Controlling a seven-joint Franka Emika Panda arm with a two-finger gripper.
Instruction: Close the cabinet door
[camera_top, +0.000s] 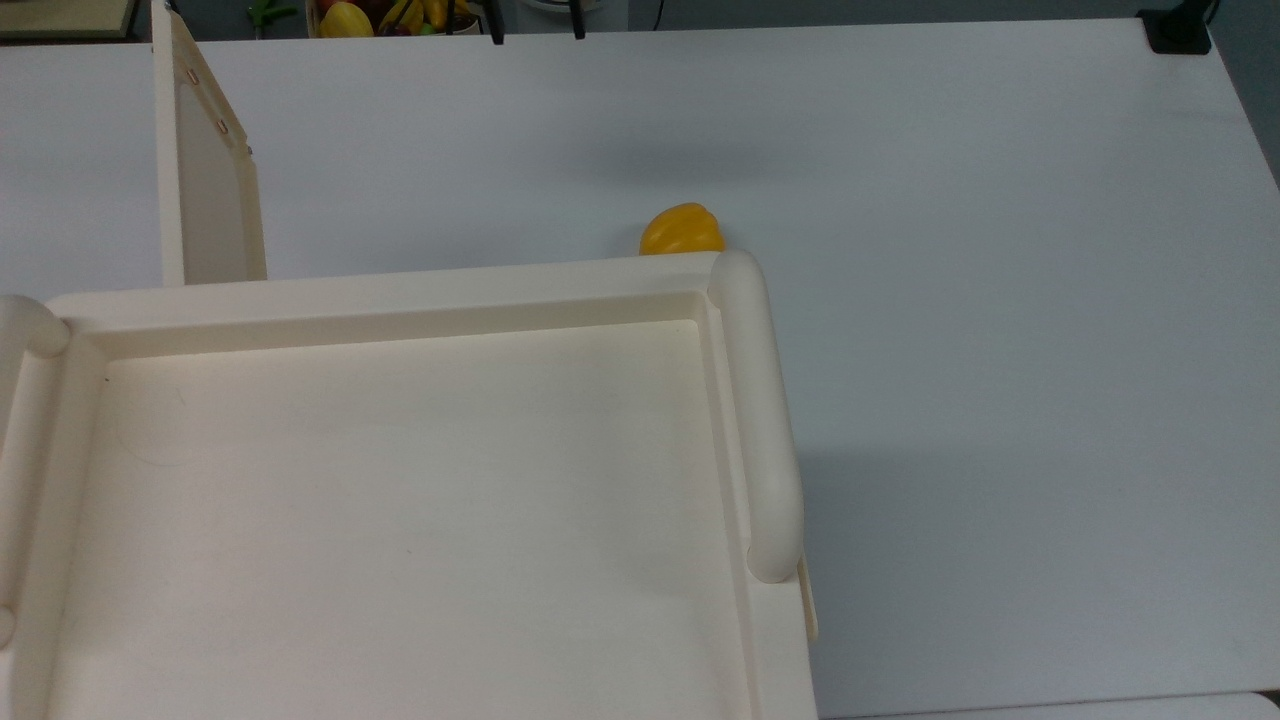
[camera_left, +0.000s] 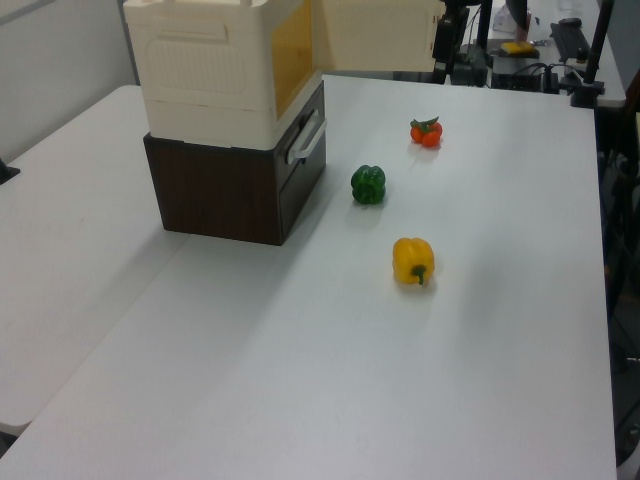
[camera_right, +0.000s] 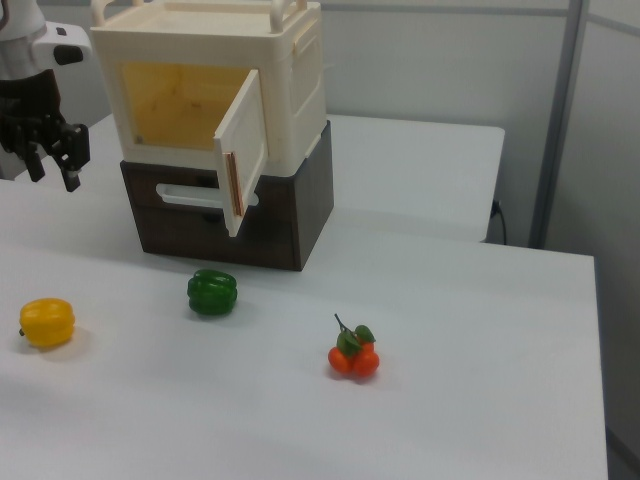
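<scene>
One gripper (camera_right: 52, 175) at far left of the right view, hanging above the bench (camera_right: 450, 300), fingers (camera_right: 72, 178) spread wide, nothing held. Touching nothing.

Below gripper and slightly toward the camera in the right view: yellow pepper (camera_right: 47, 322) on the bench, well apart.

Right of gripper in the right view: cabinet (camera_right: 300, 80), cream, sitting on a dark brown base unit (camera_right: 310, 190). Front opening about level with the gripper.

Cabinet door (camera_right: 243, 150) open, hinged on the right edge of the opening in the right view, swung out toward the camera at roughly a right angle to the front. Well apart from gripper, the opening's width between them. Same in the top view: panel standing out from the front rim, screw marks along its edge.

Further right and lower: green pepper (camera_right: 212, 292) in front of the base unit, then a red-orange fruit cluster (camera_right: 352, 358) with green leaves, both on the bench, far from gripper.
</scene>
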